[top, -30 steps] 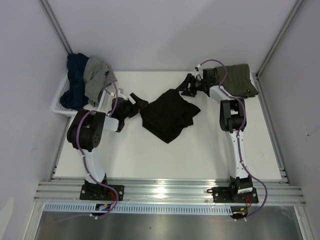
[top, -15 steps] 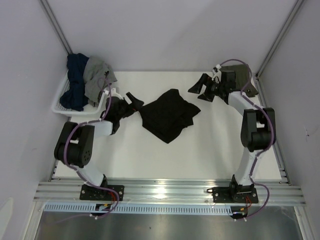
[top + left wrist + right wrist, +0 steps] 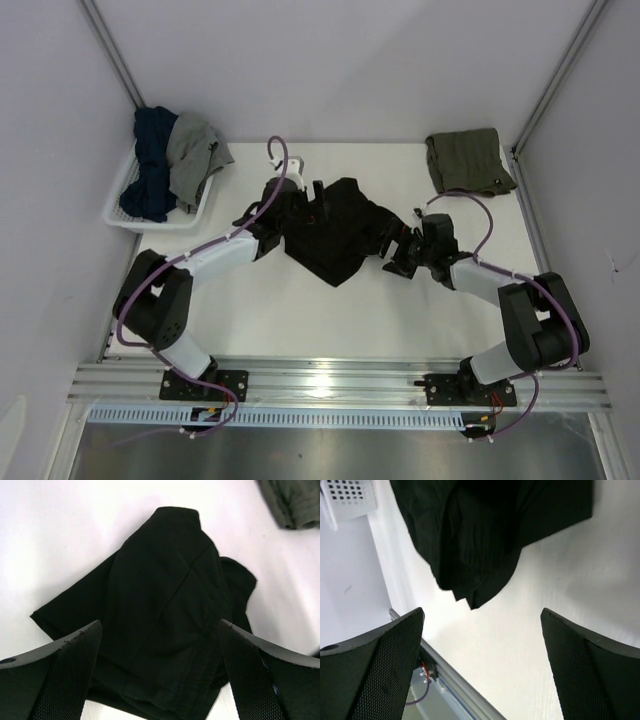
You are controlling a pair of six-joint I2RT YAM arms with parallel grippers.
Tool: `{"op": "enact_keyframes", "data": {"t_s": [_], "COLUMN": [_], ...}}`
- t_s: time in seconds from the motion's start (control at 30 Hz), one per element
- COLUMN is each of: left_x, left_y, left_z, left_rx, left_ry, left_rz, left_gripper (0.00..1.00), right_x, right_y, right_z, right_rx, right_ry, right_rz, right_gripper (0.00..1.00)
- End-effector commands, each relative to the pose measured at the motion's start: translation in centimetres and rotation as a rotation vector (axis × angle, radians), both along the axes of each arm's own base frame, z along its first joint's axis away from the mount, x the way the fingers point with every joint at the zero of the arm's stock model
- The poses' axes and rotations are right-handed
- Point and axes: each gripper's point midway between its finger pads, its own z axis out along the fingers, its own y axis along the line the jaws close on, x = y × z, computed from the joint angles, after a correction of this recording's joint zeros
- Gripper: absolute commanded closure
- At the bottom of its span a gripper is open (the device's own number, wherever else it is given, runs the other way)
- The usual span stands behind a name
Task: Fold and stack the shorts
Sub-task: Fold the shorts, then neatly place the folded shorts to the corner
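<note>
The black shorts (image 3: 335, 238) lie crumpled in the middle of the table. The olive-green shorts (image 3: 468, 160) lie folded at the back right corner. My left gripper (image 3: 318, 205) is open and empty over the far left edge of the black shorts. In the left wrist view the black shorts (image 3: 165, 595) fill the space between the open fingers (image 3: 65, 675), and the olive pair (image 3: 295, 500) shows at top right. My right gripper (image 3: 393, 252) is open and empty at the black shorts' right edge. In the right wrist view (image 3: 482, 611) the black shorts (image 3: 485, 530) lie just ahead of it.
A white basket (image 3: 118, 214) with blue and grey clothes stands at the back left; its corner shows in the right wrist view (image 3: 347, 497). The metal rail (image 3: 330, 380) runs along the table's near edge. Walls enclose the table on three sides.
Both arms have swung in to the black shorts: the left from beside the basket, the right from the olive shorts at the back right. The olive shorts now lie uncovered.
</note>
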Motion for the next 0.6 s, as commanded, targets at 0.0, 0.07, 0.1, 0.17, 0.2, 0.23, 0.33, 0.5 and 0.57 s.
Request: {"op": "enact_keyframes", "data": {"t_s": [0.0,0.07,0.1,0.17,0.2,0.23,0.33,0.5,0.57], "left_x": [0.5,0.5,0.6,0.4,0.4,0.5,-0.5,-1.5,-1.6], "left_y": [0.8,0.7,0.7,0.8,0.8,0.8,1.0,0.1,-0.3], "left_z": [-2.6,-3.3,-4.4,-5.8,-6.8,-7.3,-9.2,-9.9,-10.0], "left_rx": [0.135,0.141,0.154,0.178,0.186,0.191,0.212,0.239,0.267], "left_ry": [0.058,0.072,0.094,0.137,0.159,0.168,0.225,0.220,0.220], "left_rz": [0.022,0.018,0.019,0.023,0.030,0.037,0.034,0.012,0.010], "left_gripper": [0.01,0.01,0.01,0.01,0.01,0.01,0.01,0.01,0.01], "right_x": [1.7,1.5,1.4,1.6,1.5,1.9,2.1,2.7,2.9], "right_y": [1.2,1.6,2.0,2.7,3.1,3.3,3.7,3.8,3.7], "right_z": [3.8,3.0,2.8,2.6,1.6,1.5,0.0,-1.9,-2.5], "right_rx": [0.093,0.097,0.102,0.131,0.128,0.133,0.137,0.152,0.149], "right_ry": [-0.163,-0.162,-0.165,-0.175,-0.154,-0.158,-0.142,-0.127,-0.128], "right_rz": [-0.085,-0.090,-0.088,-0.089,-0.087,-0.100,-0.120,-0.162,-0.183], "right_gripper": [0.01,0.01,0.00,0.01,0.01,0.00,0.01,0.01,0.01]}}
